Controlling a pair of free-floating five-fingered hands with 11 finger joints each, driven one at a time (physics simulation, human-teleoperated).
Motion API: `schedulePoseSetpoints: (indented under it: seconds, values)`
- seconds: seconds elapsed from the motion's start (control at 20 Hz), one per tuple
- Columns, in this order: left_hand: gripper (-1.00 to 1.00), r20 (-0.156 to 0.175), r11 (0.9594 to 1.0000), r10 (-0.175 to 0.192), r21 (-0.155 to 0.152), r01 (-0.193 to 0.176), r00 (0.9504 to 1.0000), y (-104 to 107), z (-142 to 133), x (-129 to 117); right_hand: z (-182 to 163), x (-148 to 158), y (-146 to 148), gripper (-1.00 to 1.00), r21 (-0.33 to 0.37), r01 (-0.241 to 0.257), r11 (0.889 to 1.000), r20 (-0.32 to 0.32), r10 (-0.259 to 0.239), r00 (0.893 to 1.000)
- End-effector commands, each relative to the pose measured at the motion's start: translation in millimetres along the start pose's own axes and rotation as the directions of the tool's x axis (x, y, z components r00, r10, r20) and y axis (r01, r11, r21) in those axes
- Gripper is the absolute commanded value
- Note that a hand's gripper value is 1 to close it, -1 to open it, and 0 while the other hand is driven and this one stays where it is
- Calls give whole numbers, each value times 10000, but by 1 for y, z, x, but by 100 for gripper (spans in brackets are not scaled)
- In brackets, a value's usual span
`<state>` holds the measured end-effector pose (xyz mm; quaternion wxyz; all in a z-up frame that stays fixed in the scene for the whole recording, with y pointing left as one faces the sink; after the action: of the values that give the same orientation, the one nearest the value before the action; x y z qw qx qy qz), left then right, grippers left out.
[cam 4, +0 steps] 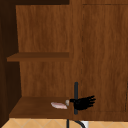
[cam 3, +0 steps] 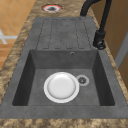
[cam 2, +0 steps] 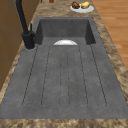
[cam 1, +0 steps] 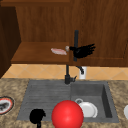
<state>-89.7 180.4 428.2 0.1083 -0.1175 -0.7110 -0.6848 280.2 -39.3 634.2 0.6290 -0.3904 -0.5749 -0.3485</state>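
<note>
My right hand (cam 1: 83, 51) floats up at the wall cabinet, fingers stretched out to the right and open, just beside the dark vertical door handle (cam 1: 76, 43). The same hand (cam 4: 84, 103) and handle (cam 4: 76, 96) appear in the upper view. Left of its thumb, a pale pink piece of food (cam 1: 59, 51) with a small grey end lies on the open lower shelf (cam 1: 35, 53); the hand does not hold it. My left hand (cam 1: 37, 115) hangs low at the front left of the sink, beside a large red ball (cam 1: 67, 114).
A white plate (cam 3: 61, 87) lies in the sink basin beside the drain (cam 3: 82, 80). The black faucet (cam 1: 67, 75) stands behind the sink. A red-rimmed plate (cam 1: 5, 105) sits on the left counter and a plate of food (cam 2: 81, 7) on the right. An upper shelf (cam 4: 37, 57) is above.
</note>
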Motion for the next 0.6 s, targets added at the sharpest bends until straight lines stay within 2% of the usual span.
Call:
schedulePoseSetpoints:
  seconds: [0.0, 0.35, 0.4, 0.45, 0.55]
  values:
    - [0, 0, 10000, 0, 0, 0, 10000, 0, 0, 0, -6, -13, 34, -100, -420, 13, 9991, -41, -15, 10000]
    - [0, 0, 10000, 0, 0, 0, 10000, 0, 0, 0, -6, -13, 34, -100, -301, 20, 9995, 537, -4, 9986]
    - [0, 0, 10000, 0, 0, 0, 10000, 0, 0, 0, -5, -12, 34, 100, -350, -8, 9994, 643, 31, 9979]
    - [0, 0, 10000, 0, 0, 0, 10000, 0, 0, 0, -2, -12, 33, 100, -82, -300, 9995, 652, 305, 9974]
    - [0, 0, 10000, 0, 0, 0, 10000, 0, 0, 0, 2, -10, 31, 100, 412, -171, 9990, 574, 148, 9982]
